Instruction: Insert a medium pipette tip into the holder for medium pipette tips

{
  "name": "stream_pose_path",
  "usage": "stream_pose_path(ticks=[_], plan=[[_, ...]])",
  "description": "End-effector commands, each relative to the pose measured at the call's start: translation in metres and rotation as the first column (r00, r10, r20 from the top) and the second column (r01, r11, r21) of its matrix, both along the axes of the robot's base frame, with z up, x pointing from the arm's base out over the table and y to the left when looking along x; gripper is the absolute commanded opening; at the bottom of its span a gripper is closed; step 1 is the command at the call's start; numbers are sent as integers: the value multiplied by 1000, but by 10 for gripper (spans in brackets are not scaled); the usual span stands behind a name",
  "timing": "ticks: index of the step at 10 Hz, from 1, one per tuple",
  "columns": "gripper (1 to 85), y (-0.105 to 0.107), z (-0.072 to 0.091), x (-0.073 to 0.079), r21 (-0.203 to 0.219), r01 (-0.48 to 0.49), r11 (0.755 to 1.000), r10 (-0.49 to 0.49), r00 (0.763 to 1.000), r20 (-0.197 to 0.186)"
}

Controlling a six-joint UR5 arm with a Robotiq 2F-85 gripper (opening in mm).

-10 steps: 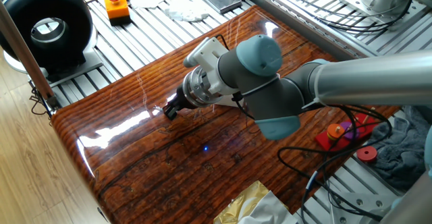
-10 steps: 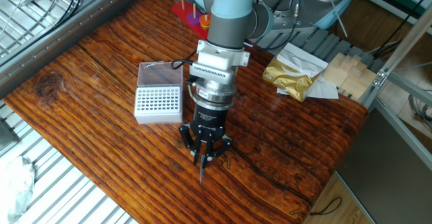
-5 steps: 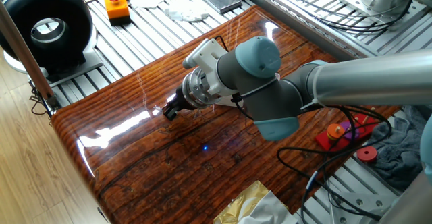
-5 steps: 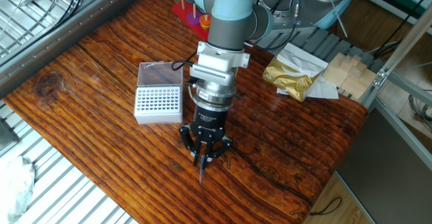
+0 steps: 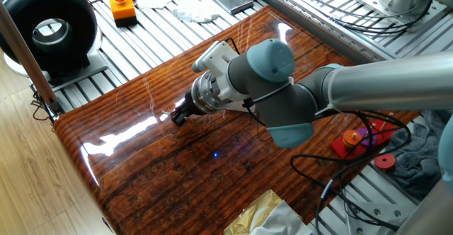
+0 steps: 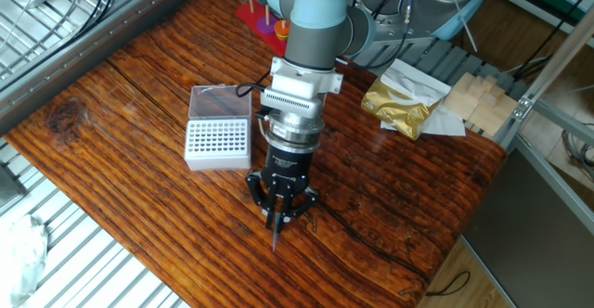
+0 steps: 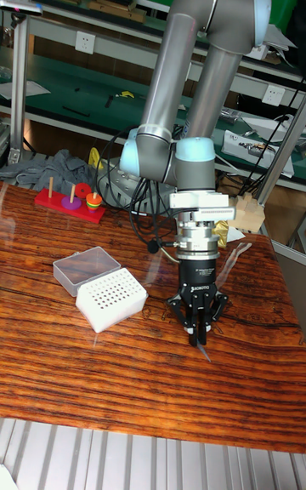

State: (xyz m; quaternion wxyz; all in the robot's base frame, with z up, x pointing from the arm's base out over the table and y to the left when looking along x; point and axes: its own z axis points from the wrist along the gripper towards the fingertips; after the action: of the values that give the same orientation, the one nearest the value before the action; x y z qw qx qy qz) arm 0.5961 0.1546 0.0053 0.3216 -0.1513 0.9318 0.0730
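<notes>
My gripper [image 6: 281,217] points down at a slant over the wooden table, shut on the medium pipette tip [image 6: 277,239], a thin grey sliver sticking out below the fingertips. The tall fixed view shows the same gripper [image 7: 199,334] with the pipette tip [image 7: 204,349] just above the wood. The holder [image 6: 218,141], a white block with a grid of holes, stands to the gripper's left and further back, its clear lid [image 6: 219,101] lying open behind it. The holder [image 7: 110,300] is apart from the gripper. In one fixed view the gripper [image 5: 177,116] shows, and the arm hides the holder.
A gold foil bag [image 6: 404,104] and wooden blocks [image 6: 478,95] lie at the table's far right. A red ring-stacking toy [image 6: 264,20] sits behind the arm. A dark seam [image 6: 371,238] runs across the wood near the gripper. The table's front edge [image 7: 153,435] is close below.
</notes>
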Motion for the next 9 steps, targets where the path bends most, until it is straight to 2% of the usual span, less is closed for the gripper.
stream_pose_path(ticks=[1,9], plan=[[217,-5,0,1,7,16,1000,-16,1000,1],[123,-8,-2,1,17,36,999,-36,999,1]])
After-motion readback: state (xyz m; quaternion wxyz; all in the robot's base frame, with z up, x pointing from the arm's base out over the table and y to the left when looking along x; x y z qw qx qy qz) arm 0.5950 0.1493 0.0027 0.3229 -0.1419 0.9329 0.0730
